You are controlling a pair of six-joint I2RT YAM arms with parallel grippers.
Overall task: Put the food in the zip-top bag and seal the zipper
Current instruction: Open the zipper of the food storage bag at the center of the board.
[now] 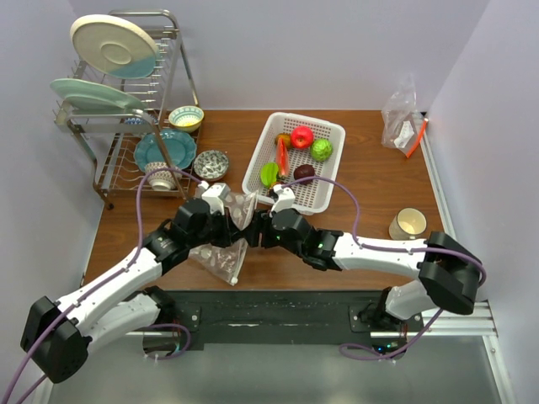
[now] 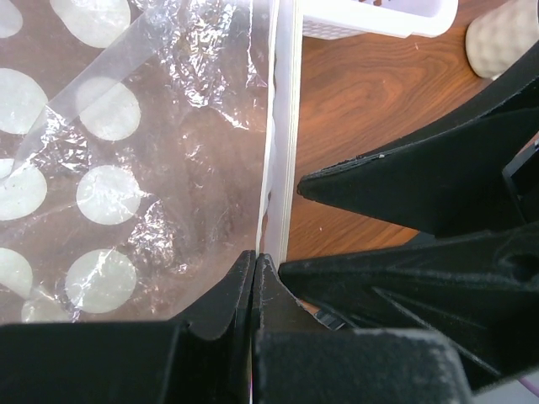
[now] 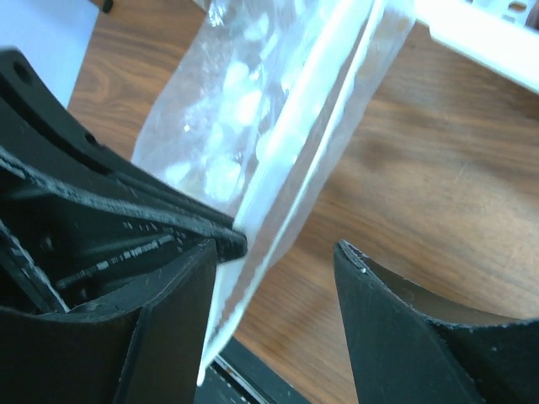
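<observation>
Risk: the zip-top bag (image 1: 223, 257) hangs from a single pinch. Should the right tool (image 3: 278, 252) close carelessly on the zipper (image 2: 282, 126), the thin film may slip, or the mouth be pressed shut empty, the food (image 1: 301, 136) lying in the white basket (image 1: 333, 181). The left tool (image 2: 255, 259) is clamped on the zipper strip; the right stands wide apart at that edge, gripping nothing. The bag is clear and crinkled, between both arms near the counter's (image 1: 370, 194) front.

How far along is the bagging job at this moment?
Done: nothing yet; the food sits in the white basket, none visibly bagged. In hand: the left gripper is shut on the zip-top bag at its zipper; the right gripper is open, straddling that edge. Left: open the mouth, load the food, seal.
</observation>
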